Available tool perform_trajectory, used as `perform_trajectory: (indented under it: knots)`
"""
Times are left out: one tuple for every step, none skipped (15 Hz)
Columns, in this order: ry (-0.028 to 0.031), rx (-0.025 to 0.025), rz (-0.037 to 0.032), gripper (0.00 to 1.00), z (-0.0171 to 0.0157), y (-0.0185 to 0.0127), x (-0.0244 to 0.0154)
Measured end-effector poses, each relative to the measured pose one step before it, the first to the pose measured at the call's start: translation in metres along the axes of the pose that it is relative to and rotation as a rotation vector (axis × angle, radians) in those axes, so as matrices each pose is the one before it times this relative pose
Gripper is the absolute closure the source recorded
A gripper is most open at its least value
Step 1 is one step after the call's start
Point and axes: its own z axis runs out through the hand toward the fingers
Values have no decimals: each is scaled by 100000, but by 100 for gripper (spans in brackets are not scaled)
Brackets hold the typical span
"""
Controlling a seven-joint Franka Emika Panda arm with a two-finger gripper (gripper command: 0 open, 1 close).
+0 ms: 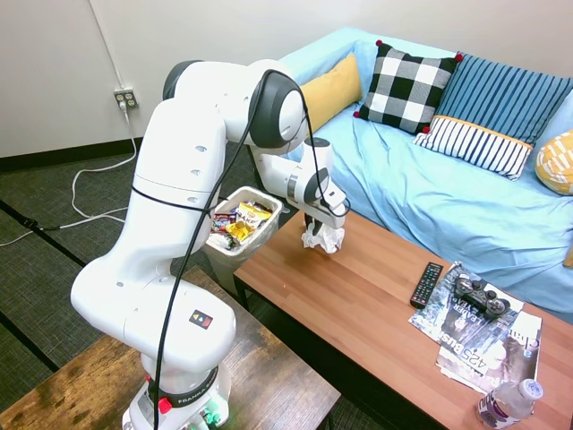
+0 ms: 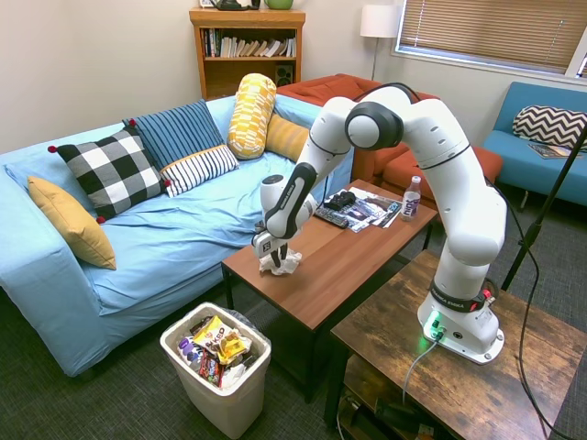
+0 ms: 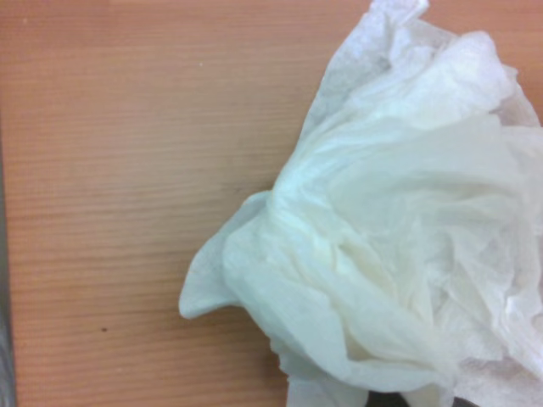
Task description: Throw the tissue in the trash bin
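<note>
Gripper at the tissue, near the table corner

The gripper (image 1: 316, 226) stood over the tissue (image 1: 323, 238) on the coffee table (image 1: 358, 296); whether its fingers were closed on it, the pictures did not show. A good lift would go straight up, then across to the trash bin (image 1: 240, 253).

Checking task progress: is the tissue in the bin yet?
Out. The tissue sits at the table corner; the bin holds only wrappers.
</note>
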Motion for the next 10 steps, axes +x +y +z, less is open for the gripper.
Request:
perform_trajectory:
  knots:
    - [104, 211, 284, 100, -396, 328, 192]
    - [313, 671, 156, 100, -589, 157, 265]
    - [490, 1082, 87, 100, -914, 113, 198]
    - [532, 1243, -217, 100, -1130, 89, -3]
    - [366, 1330, -669, 100, -1295, 62, -401]
    - [563, 1526, -1900, 100, -1493, -191, -892]
    - [898, 1603, -3375, 100, -1627, -491, -1439]
    - [876, 1188, -3616, 100, -1507, -679, -1900]
    - [929, 693, -3756, 100, -1334, -885, -2228]
    - [765, 265, -3218, 100, -1108, -1001, -2439]
